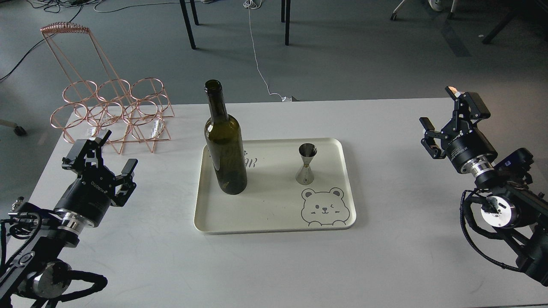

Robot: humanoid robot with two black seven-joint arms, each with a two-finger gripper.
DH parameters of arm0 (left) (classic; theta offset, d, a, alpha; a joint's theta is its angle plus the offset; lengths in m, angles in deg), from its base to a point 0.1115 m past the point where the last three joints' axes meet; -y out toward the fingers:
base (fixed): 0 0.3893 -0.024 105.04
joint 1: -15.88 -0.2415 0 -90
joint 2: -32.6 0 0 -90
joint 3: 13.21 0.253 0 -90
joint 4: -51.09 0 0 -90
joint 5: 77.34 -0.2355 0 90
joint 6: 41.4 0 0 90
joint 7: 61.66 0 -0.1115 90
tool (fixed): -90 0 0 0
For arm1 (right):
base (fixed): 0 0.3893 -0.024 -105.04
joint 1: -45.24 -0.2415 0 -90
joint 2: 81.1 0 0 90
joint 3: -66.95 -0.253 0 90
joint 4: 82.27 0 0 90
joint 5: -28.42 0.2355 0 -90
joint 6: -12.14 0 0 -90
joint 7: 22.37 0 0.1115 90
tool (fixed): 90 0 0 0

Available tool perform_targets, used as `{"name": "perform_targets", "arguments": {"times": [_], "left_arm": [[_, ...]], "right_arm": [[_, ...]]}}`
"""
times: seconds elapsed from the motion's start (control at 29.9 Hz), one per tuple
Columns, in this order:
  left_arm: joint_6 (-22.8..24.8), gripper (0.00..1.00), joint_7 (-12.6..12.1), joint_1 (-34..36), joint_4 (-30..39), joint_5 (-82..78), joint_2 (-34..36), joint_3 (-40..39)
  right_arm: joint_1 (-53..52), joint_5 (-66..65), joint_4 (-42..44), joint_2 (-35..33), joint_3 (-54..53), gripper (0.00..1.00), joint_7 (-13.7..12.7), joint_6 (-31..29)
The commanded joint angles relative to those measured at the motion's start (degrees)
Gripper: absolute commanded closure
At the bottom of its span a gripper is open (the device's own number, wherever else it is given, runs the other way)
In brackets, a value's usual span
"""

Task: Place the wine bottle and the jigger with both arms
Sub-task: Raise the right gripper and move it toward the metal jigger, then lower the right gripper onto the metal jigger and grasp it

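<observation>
The wine bottle (pixel 224 145), dark olive-green and unlabelled, stands upright on the left part of a cream tray (pixel 274 222). The jigger (pixel 307 169), small and silver, stands upright on the tray's right part, apart from the bottle. My left gripper (pixel 116 150) is open and empty over the table, well left of the tray. My right gripper (pixel 441 110) is open and empty over the table, well right of the tray.
A copper wire bottle rack (pixel 112 112) stands at the table's back left, just behind my left gripper. The tray has a bear drawing (pixel 323 207) at its front right. Chair legs and a white cable are on the floor beyond the table's far edge.
</observation>
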Motion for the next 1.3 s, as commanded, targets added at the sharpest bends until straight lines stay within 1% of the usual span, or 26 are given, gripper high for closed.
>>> {"name": "perform_targets", "arguments": {"times": [0.0, 0.03, 0.07, 0.13, 0.2, 0.23, 0.33, 0.43, 0.53, 0.6, 0.67, 0.7, 0.77, 1.04, 1.2, 1.27], "left_arm": [[-0.1, 0.02, 0.0, 0.0, 0.4, 0.0, 0.0, 0.0], [-0.1, 0.02, 0.0, 0.0, 0.7, 0.0, 0.0, 0.0], [-0.1, 0.02, 0.0, 0.0, 1.0, 0.0, 0.0, 0.0], [-0.1, 0.02, 0.0, 0.0, 1.1, 0.0, 0.0, 0.0], [-0.1, 0.02, 0.0, 0.0, 1.2, 0.0, 0.0, 0.0], [-0.1, 0.02, 0.0, 0.0, 1.2, 0.0, 0.1, 0.0], [-0.1, 0.02, 0.0, 0.0, 1.6, 0.0, 0.1, 0.0], [-0.1, 0.02, -0.1, 0.0, 1.8, 0.0, 0.1, 0.0], [-0.1, 0.02, -0.1, 0.0, 1.9, 0.0, 0.1, 0.0], [-0.1, 0.02, -0.1, 0.0, 1.8, 0.0, 0.2, 0.0], [-0.1, 0.02, -0.1, 0.0, 1.9, 0.0, 0.2, 0.0], [-0.1, 0.02, -0.1, 0.1, 1.9, 0.0, 0.2, 0.0], [-0.1, 0.02, -0.1, 0.0, 1.9, 0.0, 0.2, 0.0], [-0.1, 0.02, -0.1, 0.0, 1.9, 0.0, 0.3, 0.0], [-0.1, 0.02, -0.1, 0.1, 2.1, 0.0, 0.4, -0.1], [-0.1, 0.02, -0.1, 0.1, 2.1, 0.0, 0.4, -0.3]], "right_arm": [[-2.3, -3.9, -2.5, -4.0, 1.9, 0.01, 0.0, -8.2], [-2.7, -6.3, -4.1, -4.7, 2.4, 0.01, 0.0, -9.6], [-2.8, -10.1, -6.6, -5.6, 2.4, 0.01, 0.0, -9.5], [-2.7, -18.9, -10.6, -7.0, 2.5, 0.01, 0.0, -8.5], [-2.2, -30.1, -14.1, -8.0, 2.6, 0.02, 0.0, -6.2], [-1.9, -36.5, -15.8, -8.0, 2.9, 0.02, 0.0, -3.4], [-0.6, -53.7, -18.4, -7.7, 5.6, 0.02, 0.0, 9.3], [-0.6, -67.3, -18.6, -7.6, 11.2, 0.02, 0.0, 21.7], [-1.0, -78.7, -17.0, -6.7, 16.6, 0.02, 0.0, 32.1], [-1.1, -87.5, -13.7, -3.8, 18.6, 0.02, 0.0, 37.4], [-1.2, -95.7, -9.6, -1.1, 18.8, 0.02, 0.0, 40.5], [-1.2, -98.8, -7.7, 0.0, 18.8, 0.02, 0.0, 41.5], [-1.6, -103.2, -4.0, 3.2, 18.8, 0.02, 0.0, 41.5], [-6.2, -107.8, 7.8, 13.9, 19.3, 0.03, 0.0, 41.5], [-8.1, -107.7, 12.0, 18.9, 20.9, 0.10, 0.0, 41.5], [-8.8, -107.7, 14.2, 20.6, 21.1, 0.17, 0.0, 41.5]]}}
